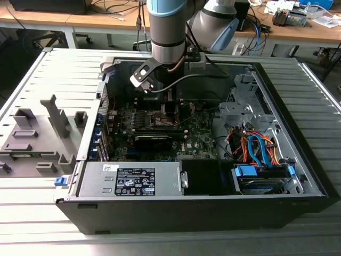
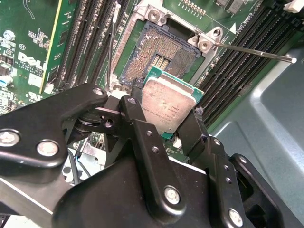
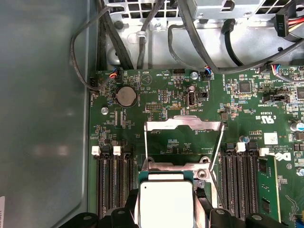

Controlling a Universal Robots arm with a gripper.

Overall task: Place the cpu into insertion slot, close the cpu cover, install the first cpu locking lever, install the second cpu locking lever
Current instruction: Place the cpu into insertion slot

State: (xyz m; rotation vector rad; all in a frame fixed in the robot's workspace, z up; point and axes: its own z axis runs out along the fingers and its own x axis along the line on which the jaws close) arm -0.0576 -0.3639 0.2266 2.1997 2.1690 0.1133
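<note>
Arm: in the exterior view the robot arm [image 1: 168, 32] reaches down into the open computer case [image 1: 298, 176], which lies on its side on a grooved table [image 1: 32, 69].
Gripper: in both wrist views the gripper [image 2: 167, 108] [image 3: 166, 205] hangs over the motherboard [image 3: 161, 95], its two black fingers [image 2: 142, 123] closed part-way against opposite edges of the chip.
Cpu: the cpu [image 2: 166, 107] [image 3: 165, 202] is clamped between the fingers, dull silver top facing the cameras and its green rim showing. It is held tilted over the near edge of the slot and is not seated in it.
Insertion slot: the socket [image 2: 159, 52] lies bare, its field of contacts exposed.
Cpu cover: in the first wrist view the cpu cover [image 3: 185, 124] stands swung up at the far side of the socket, and the board is visible through its window.
Locking levers: in the second wrist view one thin locking lever [image 2: 251, 52] sticks out from a socket corner over the memory slots [image 2: 237, 76]. The other lever [image 2: 110, 52] runs along the opposite side.
Surroundings: a coin battery [image 3: 126, 96] sits beyond the cover, and the power supply [image 1: 133, 178] lies along the case's near wall.
</note>
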